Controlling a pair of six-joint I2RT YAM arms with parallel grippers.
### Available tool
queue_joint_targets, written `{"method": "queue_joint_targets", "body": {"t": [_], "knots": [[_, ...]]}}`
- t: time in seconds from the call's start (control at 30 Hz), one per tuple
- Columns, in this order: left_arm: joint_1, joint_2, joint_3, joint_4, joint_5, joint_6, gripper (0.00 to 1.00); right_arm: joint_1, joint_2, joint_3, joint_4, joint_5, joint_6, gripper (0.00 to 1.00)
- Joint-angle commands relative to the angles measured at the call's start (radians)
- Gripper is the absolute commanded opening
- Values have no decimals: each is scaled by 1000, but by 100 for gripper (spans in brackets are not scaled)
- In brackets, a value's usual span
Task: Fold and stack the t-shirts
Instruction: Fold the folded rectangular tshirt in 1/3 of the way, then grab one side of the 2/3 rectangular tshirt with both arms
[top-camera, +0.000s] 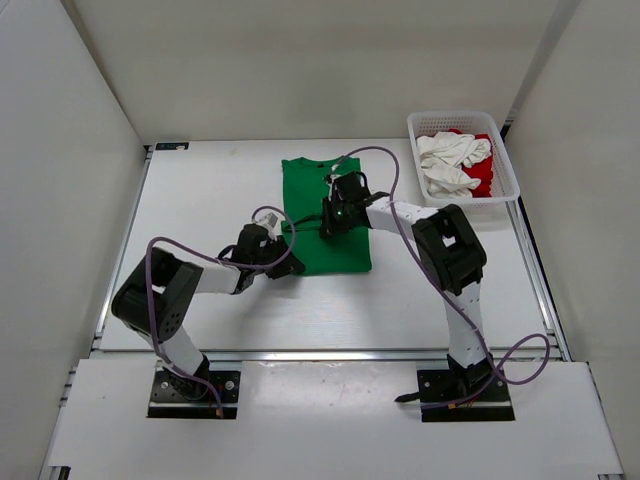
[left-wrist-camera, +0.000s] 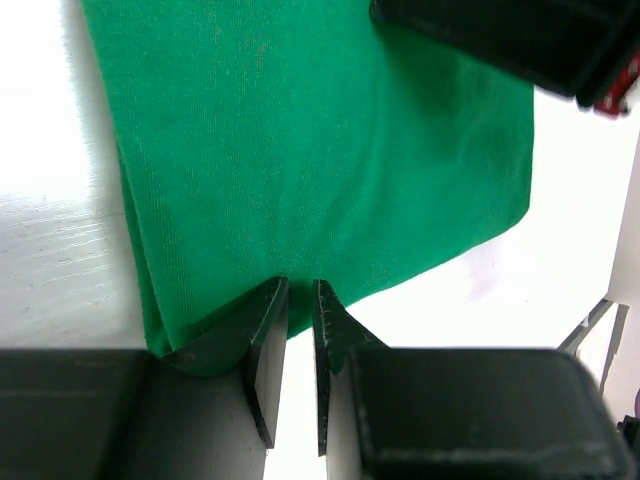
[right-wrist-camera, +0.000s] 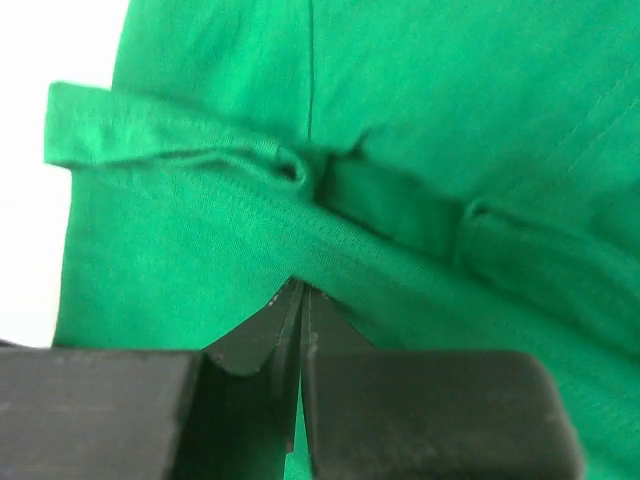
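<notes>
three t-shirts in all: one green t-shirt (top-camera: 325, 215), one white t-shirt (top-camera: 448, 160), one red t-shirt (top-camera: 484, 180). one white mesh basket (top-camera: 508, 155). one counter (top-camera: 200, 200). two robot arms, a left arm (top-camera: 160, 300) and a right arm (top-camera: 455, 255), each with one pair of jaws, two pairs in total.

A white desk (top-camera: 200, 190) stood boxed in by plain white panels at left (top-camera: 60, 150), back (top-camera: 300, 60) and right (top-camera: 590, 120), lit brightly and evenly. Metal rails (top-camera: 125, 245) ran along the desk's side edges, and a white board (top-camera: 320, 420) lay across its near end.
</notes>
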Motion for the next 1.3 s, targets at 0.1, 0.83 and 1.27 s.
{"method": "queue_joint_targets", "body": {"t": [0.1, 0.83, 1.27], "knots": [[5, -30, -40, -36, -1, 18, 27, -70, 108, 199, 146, 70, 6, 0], [91, -329, -117, -217, -23, 51, 33, -178, -515, -595, 296, -94, 160, 0], [113, -311, -168, -156, -40, 18, 56, -218, -599, -797, 339, -117, 163, 22]]}}
